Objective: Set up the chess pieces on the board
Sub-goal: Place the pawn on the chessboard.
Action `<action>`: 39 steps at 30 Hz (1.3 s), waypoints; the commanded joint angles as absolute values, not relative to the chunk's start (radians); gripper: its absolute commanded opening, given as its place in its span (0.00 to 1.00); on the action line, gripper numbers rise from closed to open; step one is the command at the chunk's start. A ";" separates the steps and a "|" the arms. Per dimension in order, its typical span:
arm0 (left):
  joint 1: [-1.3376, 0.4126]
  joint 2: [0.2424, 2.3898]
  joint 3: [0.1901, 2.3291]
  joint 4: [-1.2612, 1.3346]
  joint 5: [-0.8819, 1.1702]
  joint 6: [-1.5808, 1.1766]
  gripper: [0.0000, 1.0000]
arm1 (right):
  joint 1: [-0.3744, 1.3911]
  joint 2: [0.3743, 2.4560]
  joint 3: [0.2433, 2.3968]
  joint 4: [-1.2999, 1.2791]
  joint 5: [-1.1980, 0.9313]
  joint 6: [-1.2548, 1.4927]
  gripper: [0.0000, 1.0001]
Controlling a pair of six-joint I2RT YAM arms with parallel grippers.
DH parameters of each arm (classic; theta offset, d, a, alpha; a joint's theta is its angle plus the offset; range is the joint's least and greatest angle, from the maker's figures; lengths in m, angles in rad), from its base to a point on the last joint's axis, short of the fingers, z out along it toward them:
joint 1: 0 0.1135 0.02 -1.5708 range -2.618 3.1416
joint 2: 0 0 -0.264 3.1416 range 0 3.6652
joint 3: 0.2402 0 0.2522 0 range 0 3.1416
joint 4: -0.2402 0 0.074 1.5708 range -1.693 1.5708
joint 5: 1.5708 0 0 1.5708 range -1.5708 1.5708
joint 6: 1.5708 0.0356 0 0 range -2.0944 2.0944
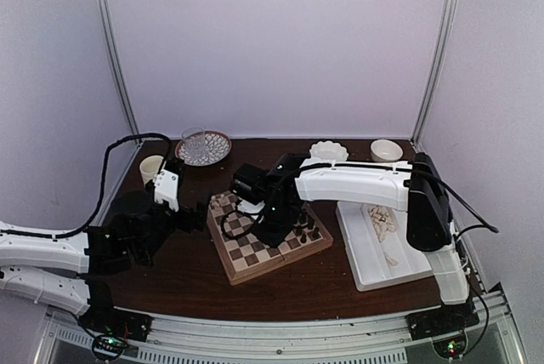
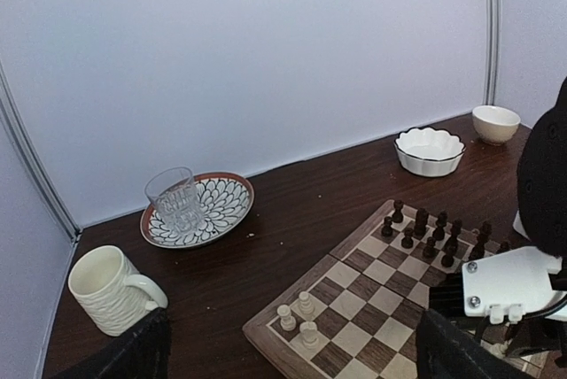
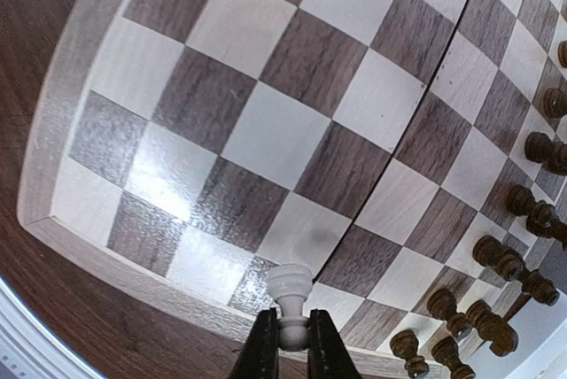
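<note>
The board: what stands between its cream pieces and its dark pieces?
Nothing: the left wrist view shows only bare squares of the board between the cream pieces and the dark pieces.

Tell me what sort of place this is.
Likely a robot test booth, not a home: plain white wall panels on metal posts, and two arms bolted at the table edge.

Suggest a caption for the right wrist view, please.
Right arm's jaws shut on a cream chess piece near the board's edge, dark pieces beyond.
</note>
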State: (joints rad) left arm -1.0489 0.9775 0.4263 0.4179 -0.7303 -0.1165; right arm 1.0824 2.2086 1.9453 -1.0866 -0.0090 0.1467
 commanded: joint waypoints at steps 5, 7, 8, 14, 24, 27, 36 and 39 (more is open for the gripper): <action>-1.045 1.019 0.489 0.372 -0.755 -0.133 0.96 | 1.094 2.278 2.033 -1.184 0.076 0.124 0.08; -1.045 1.018 0.489 0.370 -0.752 -0.133 0.96 | 1.094 2.284 2.034 -1.179 0.077 0.120 0.11; -1.045 1.016 0.489 0.368 -0.750 -0.133 0.96 | 1.094 2.285 2.034 -1.176 0.077 0.120 0.13; -1.045 1.016 0.491 0.364 -0.720 -0.123 0.96 | 1.094 2.296 2.047 -1.168 0.087 0.115 0.27; -1.044 1.043 0.531 0.299 -0.680 -0.142 0.97 | 1.095 2.128 1.905 -1.004 0.038 0.098 0.48; -1.045 1.059 0.575 0.222 -0.671 -0.172 0.98 | 1.092 2.013 1.784 -0.899 0.042 0.081 0.53; -1.043 1.213 0.713 0.078 -0.554 -0.226 0.97 | 0.966 1.690 1.339 -0.470 0.170 0.152 0.52; -1.045 1.301 0.780 0.022 -0.443 -0.247 0.97 | 0.886 1.601 1.166 -0.308 0.169 0.268 0.52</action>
